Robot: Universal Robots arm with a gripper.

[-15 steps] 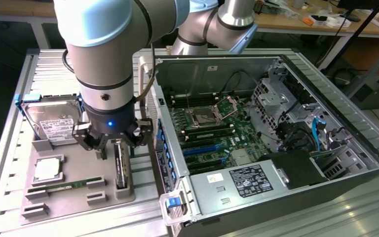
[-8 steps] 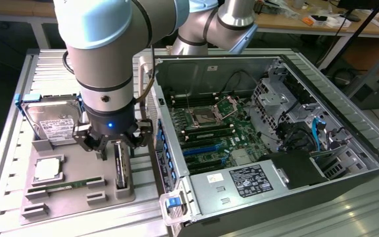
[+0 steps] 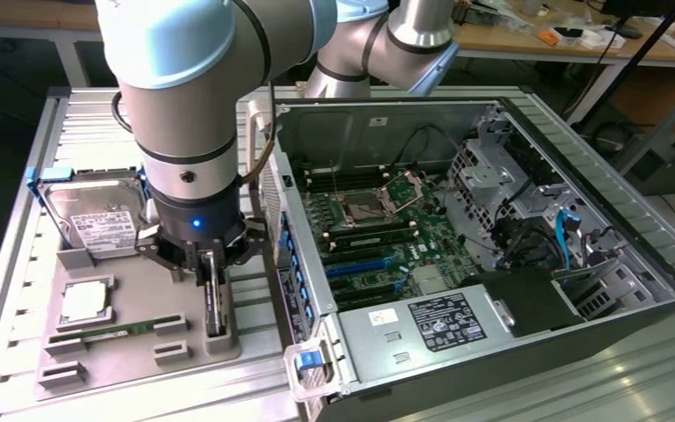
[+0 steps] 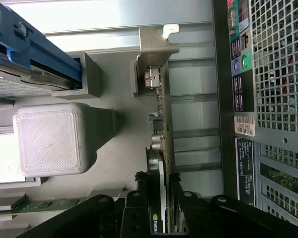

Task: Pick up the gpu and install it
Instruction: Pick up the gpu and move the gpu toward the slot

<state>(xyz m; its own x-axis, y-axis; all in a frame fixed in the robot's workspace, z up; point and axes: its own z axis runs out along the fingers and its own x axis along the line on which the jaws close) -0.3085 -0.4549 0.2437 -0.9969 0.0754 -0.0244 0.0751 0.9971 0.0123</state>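
A green brand logo (image 4: 154,223) (an eye-like swirl) sits on the gpu (image 4: 161,163); the power supply label (image 3: 446,321) and hard drive label (image 3: 103,230) are illegible.

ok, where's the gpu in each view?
Exterior: gpu stands on edge in the grey tray, just below the claw.
Wrist: gpu seen edge-on, running from its bracket to the claw.
Shared landmark: hard drive with blue clips.

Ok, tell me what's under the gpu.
The gpu stands on edge in a slot of the grey holder tray, which lies under it. The slot's floor and the card's lower edge are hidden by the card itself and the slot's walls.
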